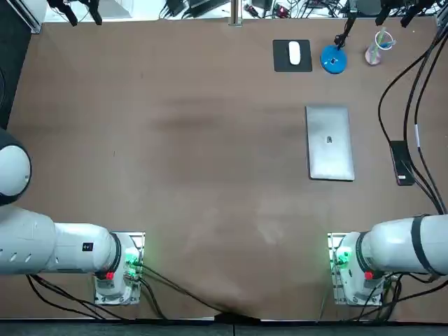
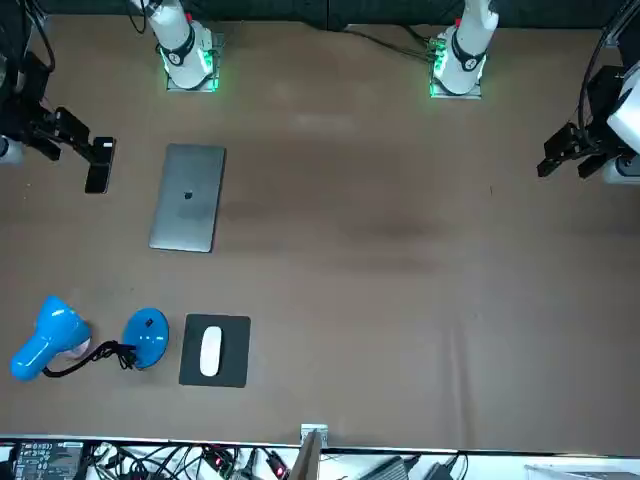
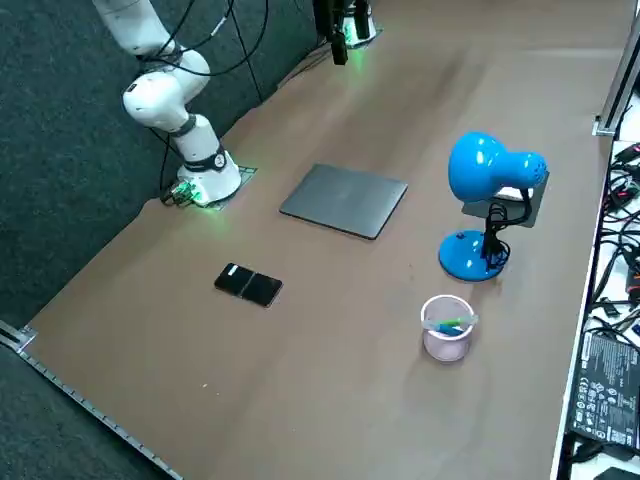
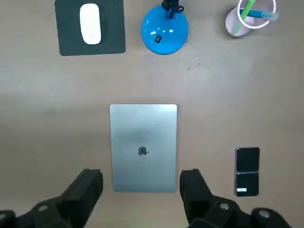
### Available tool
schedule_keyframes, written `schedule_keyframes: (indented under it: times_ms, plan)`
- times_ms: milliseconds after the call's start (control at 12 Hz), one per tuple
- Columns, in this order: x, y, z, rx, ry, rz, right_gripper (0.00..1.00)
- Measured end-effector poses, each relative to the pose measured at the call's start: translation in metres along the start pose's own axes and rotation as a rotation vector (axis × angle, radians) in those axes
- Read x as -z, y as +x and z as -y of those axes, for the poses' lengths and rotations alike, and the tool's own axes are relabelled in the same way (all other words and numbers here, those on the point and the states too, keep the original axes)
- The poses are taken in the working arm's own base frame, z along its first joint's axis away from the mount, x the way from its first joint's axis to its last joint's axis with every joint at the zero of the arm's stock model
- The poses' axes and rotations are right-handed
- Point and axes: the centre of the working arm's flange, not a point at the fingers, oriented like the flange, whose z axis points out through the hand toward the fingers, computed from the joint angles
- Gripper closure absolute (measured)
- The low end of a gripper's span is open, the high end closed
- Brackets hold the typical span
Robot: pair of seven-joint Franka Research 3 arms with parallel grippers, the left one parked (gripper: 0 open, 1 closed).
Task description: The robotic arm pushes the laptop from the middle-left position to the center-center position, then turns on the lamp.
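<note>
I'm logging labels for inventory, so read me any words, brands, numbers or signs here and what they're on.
No readable words or numbers.
Closed silver laptop: dark logo mark on lid, no letters.
Black phone: pale label, too small to read.
Right gripper, open, raised above the table near the laptop: no text.

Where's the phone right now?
Top view: the phone lies on the table's right side, just right of the laptop; the right gripper hovers open over the laptop.

The right jaws hang high over the table's (image 1: 175,175) right side; laptop (image 1: 329,143) lies before lamp (image 1: 333,60), left of phone (image 1: 401,162).
</note>
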Motion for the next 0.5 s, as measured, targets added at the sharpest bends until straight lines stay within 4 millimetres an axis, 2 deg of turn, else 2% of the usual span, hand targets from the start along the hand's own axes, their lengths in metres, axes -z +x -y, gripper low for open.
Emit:
schedule_keyframes:
  times_ms: [500]
  plan:
    - [0.0065, -0.0087, 0.0083, -0.011, -0.026, -0.013, 0.0]
